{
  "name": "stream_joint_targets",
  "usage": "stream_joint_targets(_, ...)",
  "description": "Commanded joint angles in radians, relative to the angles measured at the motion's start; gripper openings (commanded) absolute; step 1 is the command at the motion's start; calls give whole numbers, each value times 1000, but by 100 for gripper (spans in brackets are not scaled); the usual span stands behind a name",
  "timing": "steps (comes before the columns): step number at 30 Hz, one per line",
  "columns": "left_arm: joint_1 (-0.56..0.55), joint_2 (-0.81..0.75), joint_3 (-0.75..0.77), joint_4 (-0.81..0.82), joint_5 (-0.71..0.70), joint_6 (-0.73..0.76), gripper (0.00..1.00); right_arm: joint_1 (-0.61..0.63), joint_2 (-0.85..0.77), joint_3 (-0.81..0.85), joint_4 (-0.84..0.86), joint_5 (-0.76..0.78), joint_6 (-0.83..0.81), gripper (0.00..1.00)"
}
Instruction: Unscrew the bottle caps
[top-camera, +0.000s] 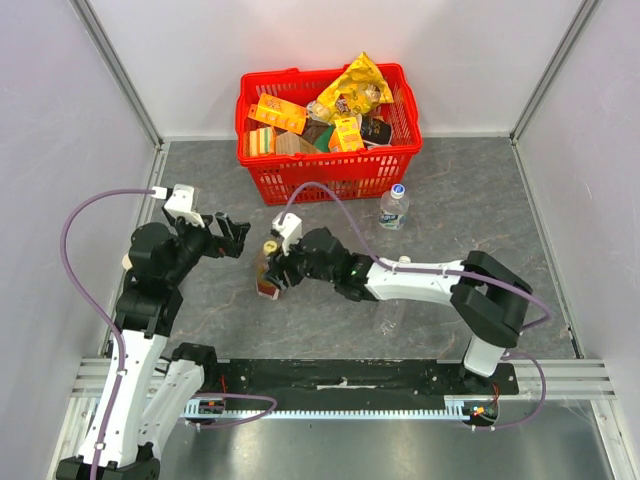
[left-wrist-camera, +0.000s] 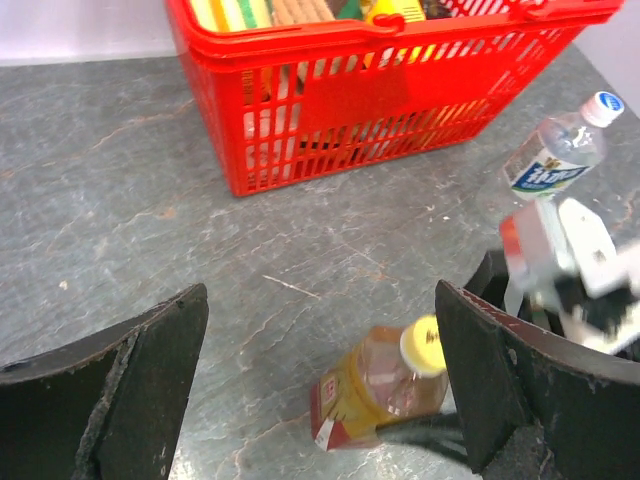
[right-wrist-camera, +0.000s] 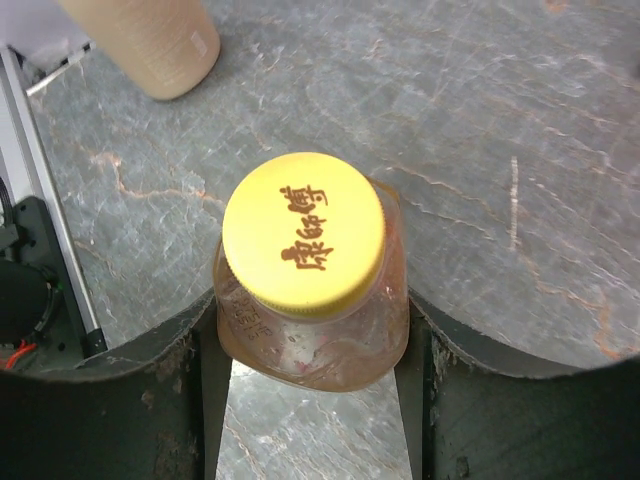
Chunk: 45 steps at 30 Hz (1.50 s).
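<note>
Has the yellow cap (right-wrist-camera: 303, 235) seated on the amber bottle (right-wrist-camera: 310, 350), near the middle of the bench (top-camera: 480, 200). Clamps the right pincer (top-camera: 274, 273) on that bottle's shoulder, just under the cap, a finger at each side. Holds the left pincer (top-camera: 236, 238) spread wide and empty, just left of the bottle, apart from it. Shows the blue cap (top-camera: 398, 188) on a clear bottle (top-camera: 393, 210) standing upright just beside the red basket (top-camera: 330, 180).
</note>
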<state>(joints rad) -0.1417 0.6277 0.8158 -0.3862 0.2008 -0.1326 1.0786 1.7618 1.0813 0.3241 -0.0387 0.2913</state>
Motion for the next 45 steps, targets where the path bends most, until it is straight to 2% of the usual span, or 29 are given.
stream_joint_targets(1,-1,-14,22,87,162,37,100,-87,-126,-44,87,-72,101,47)
stream_joint_targets(5,-1,15,39,105,337,59,100,-178,-218,-51,25,-96,184,48)
stream_joint_targets(11,-2,153,121,102,653,48,100,-299,-366,-44,-98,-98,258,47)
stream_joint_targets(16,-50,246,183,102,687,45,100,-359,-444,-43,-138,-119,313,48)
stream_joint_targets(19,-122,289,226,89,616,80,100,-381,-472,-43,-143,-142,333,48)
stream_joint_targets(25,-304,395,341,-5,387,218,100,-396,-504,-47,-151,-178,356,48)
stream_joint_targets(30,-372,440,355,-6,246,246,100,-401,-518,-49,-157,-190,379,48)
stream_joint_targets(36,-400,448,349,18,178,249,100,-405,-525,-43,-155,-207,407,48)
stream_joint_targets(45,-504,500,318,39,89,264,100,-405,-522,-41,-151,-224,447,48)
